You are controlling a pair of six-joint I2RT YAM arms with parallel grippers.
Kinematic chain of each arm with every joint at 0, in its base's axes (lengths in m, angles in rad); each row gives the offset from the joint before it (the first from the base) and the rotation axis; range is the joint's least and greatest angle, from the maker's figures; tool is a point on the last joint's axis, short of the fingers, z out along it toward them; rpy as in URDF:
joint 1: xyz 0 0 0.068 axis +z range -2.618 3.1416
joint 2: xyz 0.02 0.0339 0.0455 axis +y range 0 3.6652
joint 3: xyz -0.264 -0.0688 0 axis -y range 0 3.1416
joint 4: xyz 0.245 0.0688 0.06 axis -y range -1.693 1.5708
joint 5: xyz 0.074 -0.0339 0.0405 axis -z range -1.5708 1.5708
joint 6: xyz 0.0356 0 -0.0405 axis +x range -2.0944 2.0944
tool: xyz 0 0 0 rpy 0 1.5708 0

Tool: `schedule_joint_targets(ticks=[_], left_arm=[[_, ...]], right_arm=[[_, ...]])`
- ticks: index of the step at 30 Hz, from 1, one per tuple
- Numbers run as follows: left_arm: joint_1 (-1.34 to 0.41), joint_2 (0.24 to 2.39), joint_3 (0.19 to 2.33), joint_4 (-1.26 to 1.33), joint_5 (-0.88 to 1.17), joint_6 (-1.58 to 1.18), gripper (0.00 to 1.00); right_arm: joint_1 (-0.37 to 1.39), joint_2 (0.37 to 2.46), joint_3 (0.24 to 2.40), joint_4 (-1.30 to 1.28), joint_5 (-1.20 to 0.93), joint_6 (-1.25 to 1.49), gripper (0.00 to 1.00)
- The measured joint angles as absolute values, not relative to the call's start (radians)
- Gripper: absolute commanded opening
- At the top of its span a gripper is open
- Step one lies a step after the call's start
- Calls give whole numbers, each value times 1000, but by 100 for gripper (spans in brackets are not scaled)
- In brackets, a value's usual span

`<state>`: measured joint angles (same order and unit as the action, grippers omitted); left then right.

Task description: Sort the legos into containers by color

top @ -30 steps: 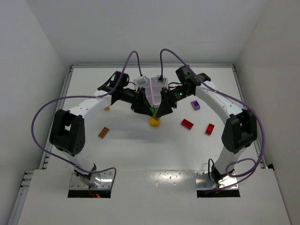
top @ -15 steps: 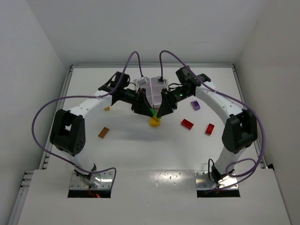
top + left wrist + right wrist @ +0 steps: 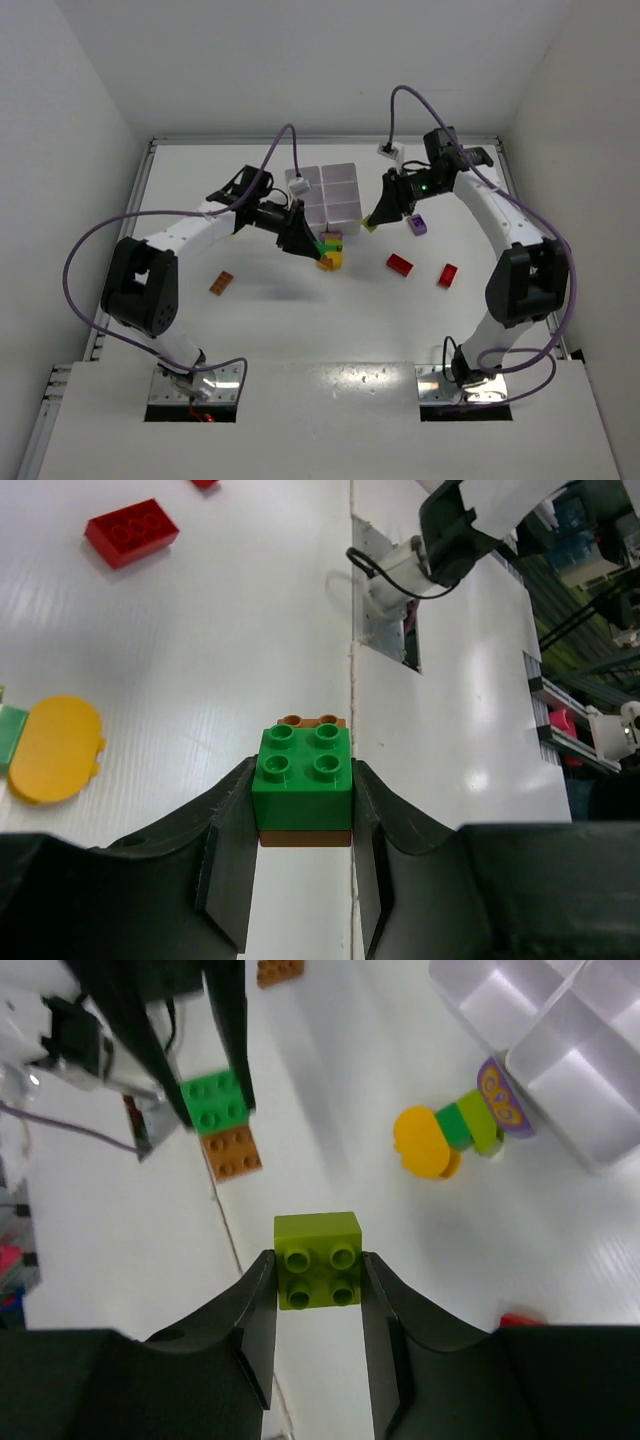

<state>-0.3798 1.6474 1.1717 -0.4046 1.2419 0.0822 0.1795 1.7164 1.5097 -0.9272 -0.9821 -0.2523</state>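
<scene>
My left gripper (image 3: pixel 312 243) is shut on a green brick (image 3: pixel 303 778) with an orange-brown brick (image 3: pixel 303 837) stuck under it, held well above the table in front of the white six-compartment tray (image 3: pixel 325 195). My right gripper (image 3: pixel 371 224) is shut on a lime brick (image 3: pixel 318 1260), held right of the tray. A clump (image 3: pixel 330 254) lies between the grippers: a yellow piece (image 3: pixel 425 1142), a green one, a lime one and a purple one (image 3: pixel 503 1100), against the tray's front edge (image 3: pixel 590 1165). The tray's compartments look empty.
Two red bricks (image 3: pixel 400 264) (image 3: pixel 447 274) and a purple brick (image 3: pixel 417 224) lie right of the clump. An orange brick (image 3: pixel 221 283) lies at the left. The table's raised edges run along the left, back and right.
The grippers, which met at the clump, have pulled apart. My right gripper moved right with the lime brick. My left keeps the green and orange piece. The tray now shows.
</scene>
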Motion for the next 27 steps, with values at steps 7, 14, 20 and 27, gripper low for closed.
schedule_joint_targets(ticks=[7, 14, 20, 27], left_arm=[[-278, 1622, 1166, -417, 1181, 97, 0], [-221, 1618, 1166, -414, 1117, 97, 0], [-219, 1618, 1179, -411, 1087, 97, 0], [-219, 1619, 1196, -408, 1071, 97, 0]], right_arm=[[249, 1580, 1272, -1138, -797, -612, 0], [267, 1485, 1016, -1184, -512, -768, 0], [300, 1456, 923, -1087, -310, -775, 0], [398, 1477, 878, -1015, -212, -775, 0]])
